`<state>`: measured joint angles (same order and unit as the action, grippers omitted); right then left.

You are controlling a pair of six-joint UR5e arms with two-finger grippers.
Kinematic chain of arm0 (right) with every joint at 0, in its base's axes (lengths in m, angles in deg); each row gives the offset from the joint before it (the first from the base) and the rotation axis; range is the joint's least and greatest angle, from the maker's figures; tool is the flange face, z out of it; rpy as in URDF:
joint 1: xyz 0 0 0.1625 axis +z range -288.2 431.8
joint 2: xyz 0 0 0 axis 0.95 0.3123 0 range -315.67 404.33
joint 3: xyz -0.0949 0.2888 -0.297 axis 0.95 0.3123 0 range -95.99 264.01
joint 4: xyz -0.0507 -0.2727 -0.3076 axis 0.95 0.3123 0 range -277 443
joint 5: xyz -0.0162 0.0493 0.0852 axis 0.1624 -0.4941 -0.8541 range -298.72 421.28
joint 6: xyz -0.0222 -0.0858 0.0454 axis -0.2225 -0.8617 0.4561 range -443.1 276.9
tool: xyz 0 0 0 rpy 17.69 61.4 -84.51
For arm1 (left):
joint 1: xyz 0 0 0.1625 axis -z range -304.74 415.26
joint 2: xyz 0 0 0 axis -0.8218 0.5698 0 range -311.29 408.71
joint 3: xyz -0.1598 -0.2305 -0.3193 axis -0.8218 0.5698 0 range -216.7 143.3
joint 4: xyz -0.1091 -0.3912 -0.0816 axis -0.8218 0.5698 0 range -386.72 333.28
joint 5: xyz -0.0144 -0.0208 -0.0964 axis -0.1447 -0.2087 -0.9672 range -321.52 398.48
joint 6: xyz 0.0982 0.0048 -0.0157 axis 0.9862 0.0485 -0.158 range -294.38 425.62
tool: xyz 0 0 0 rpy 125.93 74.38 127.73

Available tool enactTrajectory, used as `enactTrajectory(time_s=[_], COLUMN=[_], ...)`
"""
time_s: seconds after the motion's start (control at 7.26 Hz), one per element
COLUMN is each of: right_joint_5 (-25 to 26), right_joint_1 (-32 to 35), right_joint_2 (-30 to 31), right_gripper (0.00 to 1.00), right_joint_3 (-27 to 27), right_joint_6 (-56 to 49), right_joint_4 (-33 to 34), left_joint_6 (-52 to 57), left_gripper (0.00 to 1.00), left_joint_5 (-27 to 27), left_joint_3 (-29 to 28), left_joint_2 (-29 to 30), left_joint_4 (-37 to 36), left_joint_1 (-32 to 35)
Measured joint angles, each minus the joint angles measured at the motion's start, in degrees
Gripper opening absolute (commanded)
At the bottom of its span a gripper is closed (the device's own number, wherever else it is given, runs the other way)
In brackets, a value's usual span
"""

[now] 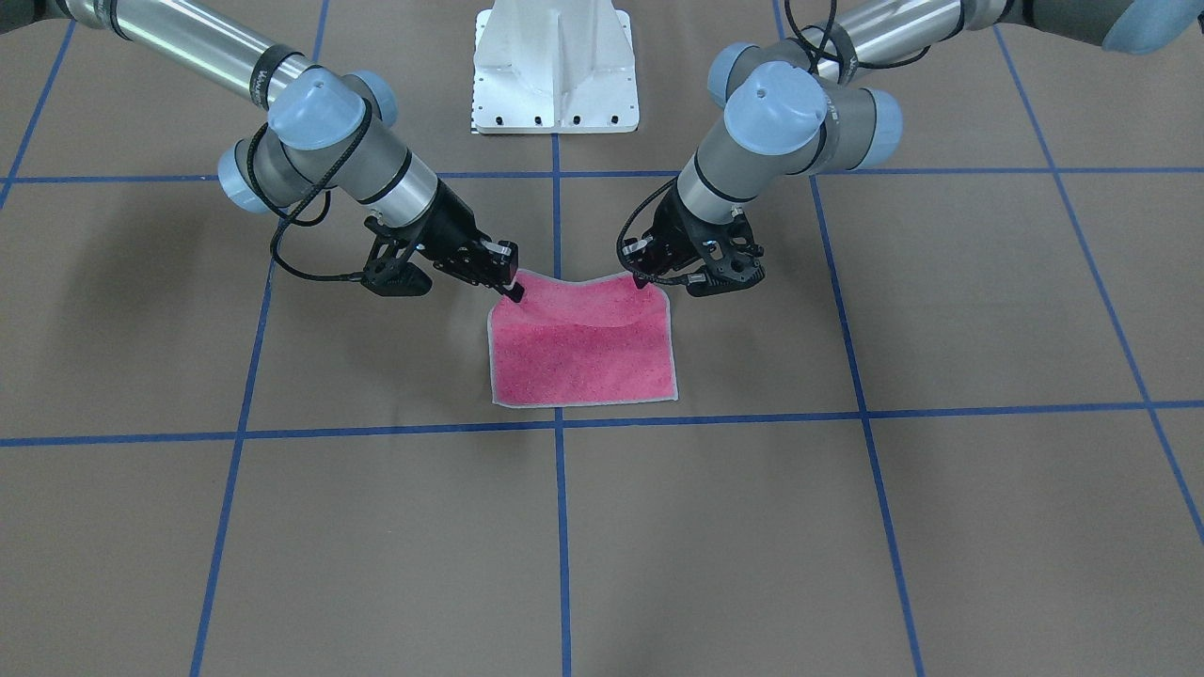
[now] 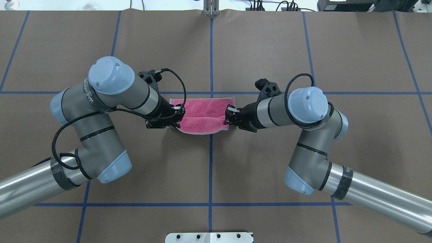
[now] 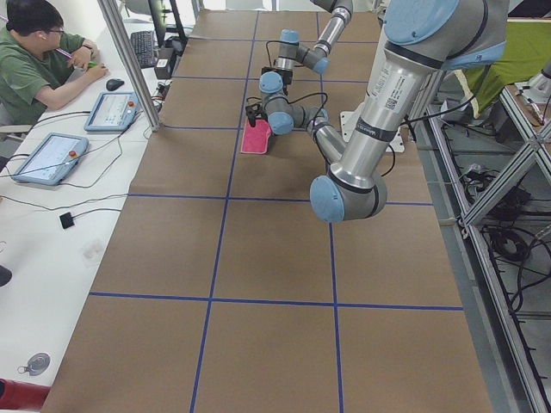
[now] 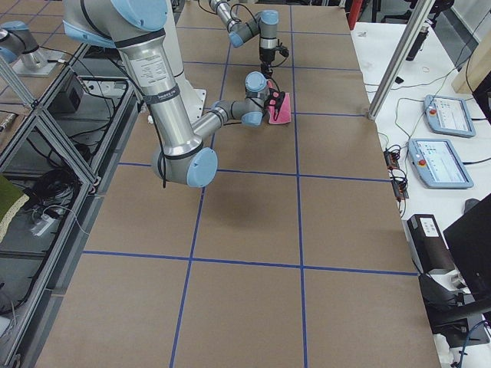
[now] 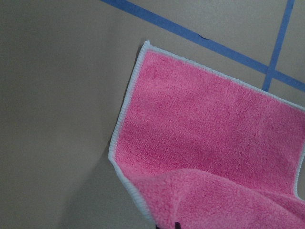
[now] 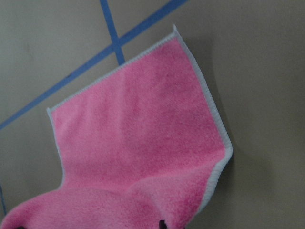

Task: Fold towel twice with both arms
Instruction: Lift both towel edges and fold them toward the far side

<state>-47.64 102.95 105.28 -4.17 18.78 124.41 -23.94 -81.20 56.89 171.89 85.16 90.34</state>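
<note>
The pink towel (image 1: 583, 353) lies in the middle of the brown table, pink face up, with a pale stitched edge. Its edge on the robot's side is lifted off the table and sags in the middle. My left gripper (image 1: 642, 279) is shut on one lifted corner and my right gripper (image 1: 515, 291) is shut on the other. The overhead view shows the towel (image 2: 202, 113) stretched between the left gripper (image 2: 177, 114) and the right gripper (image 2: 228, 114). Both wrist views show the towel (image 5: 209, 138) (image 6: 143, 138) curling up from the table. No grey face shows.
The white pedestal base (image 1: 555, 75) stands behind the towel on the robot's side. Blue tape lines (image 1: 560, 489) form a grid on the brown table cover. An operator (image 3: 34, 60) sits at a side desk with tablets (image 3: 47, 159).
</note>
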Motion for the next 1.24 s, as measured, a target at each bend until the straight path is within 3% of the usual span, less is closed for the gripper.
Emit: enactTrajectory(time_s=[0.41, 1.24], right_joint_5=[1.24, 1.43], right_joint_1=[0.14, 1.09], right_joint_2=[-3.47, -3.57], right_gripper=[0.00, 0.00], right_joint_3=[6.17, 7.21], right_joint_6=[-0.01, -0.01], right_joint_4=[-0.01, -0.07], left_joint_6=[0.02, 0.00], left_gripper=[0.00, 0.00], left_joint_5=[0.14, 0.42], left_joint_3=[-0.99, -7.12], left_joint_2=[0.71, 2.71], left_joint_4=[0.03, 2.64], left_joint_1=[0.72, 2.17])
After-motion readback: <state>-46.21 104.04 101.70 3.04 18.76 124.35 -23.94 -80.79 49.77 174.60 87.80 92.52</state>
